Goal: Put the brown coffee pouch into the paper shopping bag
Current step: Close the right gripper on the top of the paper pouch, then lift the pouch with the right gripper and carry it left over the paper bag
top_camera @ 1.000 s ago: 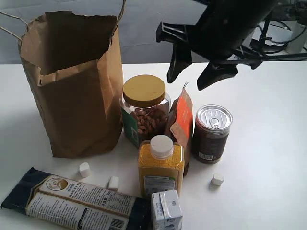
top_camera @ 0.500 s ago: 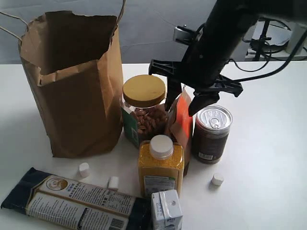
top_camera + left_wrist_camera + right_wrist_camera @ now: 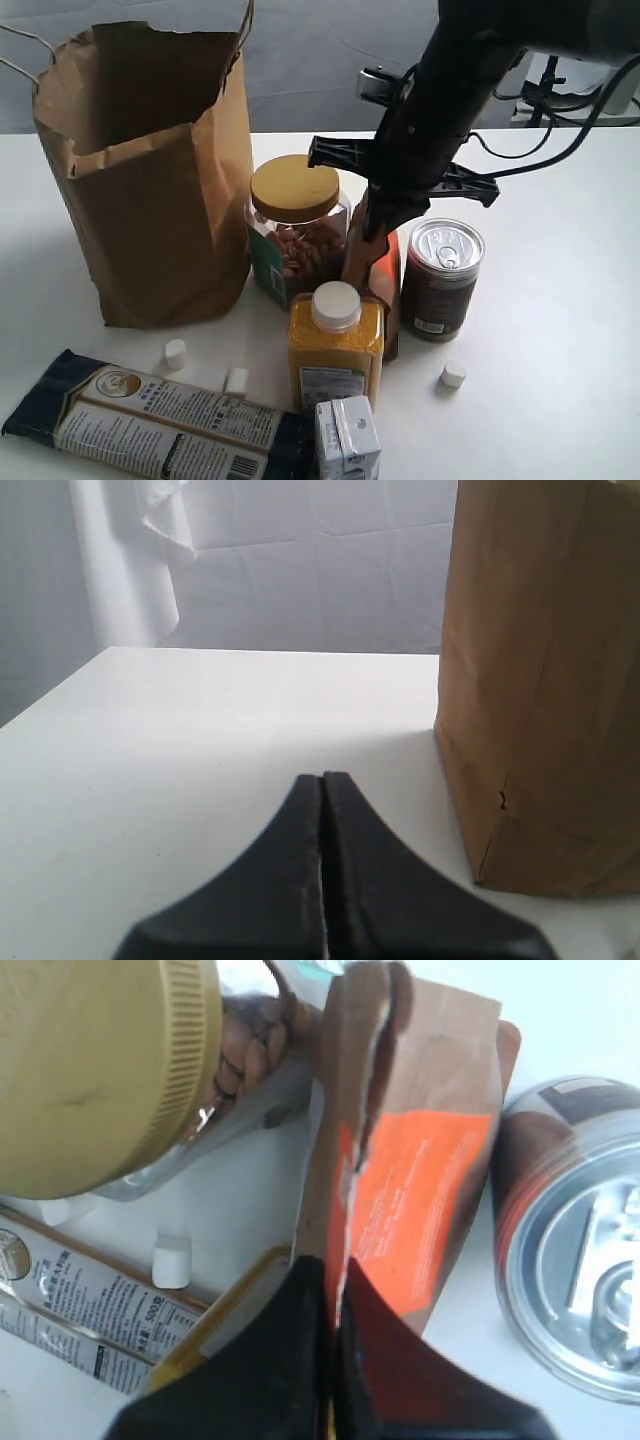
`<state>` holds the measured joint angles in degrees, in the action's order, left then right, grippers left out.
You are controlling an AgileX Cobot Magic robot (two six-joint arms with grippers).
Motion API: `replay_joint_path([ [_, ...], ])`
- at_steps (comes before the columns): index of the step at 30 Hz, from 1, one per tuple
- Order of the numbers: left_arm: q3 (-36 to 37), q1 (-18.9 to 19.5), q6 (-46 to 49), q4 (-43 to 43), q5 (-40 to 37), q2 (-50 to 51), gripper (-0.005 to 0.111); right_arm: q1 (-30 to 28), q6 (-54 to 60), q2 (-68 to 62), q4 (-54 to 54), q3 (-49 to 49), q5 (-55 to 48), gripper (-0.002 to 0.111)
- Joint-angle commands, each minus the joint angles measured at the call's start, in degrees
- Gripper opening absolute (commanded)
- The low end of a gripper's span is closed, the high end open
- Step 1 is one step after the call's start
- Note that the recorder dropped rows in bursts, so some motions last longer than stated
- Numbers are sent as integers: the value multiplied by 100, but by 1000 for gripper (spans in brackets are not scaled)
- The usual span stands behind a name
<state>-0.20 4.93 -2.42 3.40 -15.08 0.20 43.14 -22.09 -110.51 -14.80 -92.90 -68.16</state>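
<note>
The brown coffee pouch (image 3: 386,268) with its orange panel stands between the nut jar and the dark can. My right gripper (image 3: 373,220) has come down from above and is shut on the pouch's crimped top edge. In the right wrist view the black jaws (image 3: 333,1262) pinch the thin top of the pouch (image 3: 420,1185). The paper shopping bag (image 3: 150,190) stands open at the left, with thin handles. My left gripper (image 3: 322,778) is shut on nothing, well above the table beside the bag (image 3: 545,680); it does not show in the exterior view.
Close around the pouch stand a yellow-lidded nut jar (image 3: 298,228), a dark can with a pull-tab lid (image 3: 441,278) and a yellow bottle with a white cap (image 3: 335,345). A long printed packet (image 3: 160,420), a small carton (image 3: 347,440) and small white cubes (image 3: 177,353) lie in front.
My right gripper has dropped from above the items with its jaws open onto the pouch and closed on its top. The pouch and jar have shifted slightly.
</note>
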Motion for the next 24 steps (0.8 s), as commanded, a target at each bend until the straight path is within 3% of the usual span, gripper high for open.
replay_joint_path([
  [1,20,21,-18,26,24,-20,0,88,-62,457,420,-18,159,0],
  [8,20,21,-18,26,24,-20,0,88,-85,1378,543,-123,194,0],
  [16,20,21,-18,26,24,-20,0,88,150,2293,451,-968,632,0],
  [24,20,21,-18,26,24,-20,0,88,1153,2669,-675,-2052,1648,0],
])
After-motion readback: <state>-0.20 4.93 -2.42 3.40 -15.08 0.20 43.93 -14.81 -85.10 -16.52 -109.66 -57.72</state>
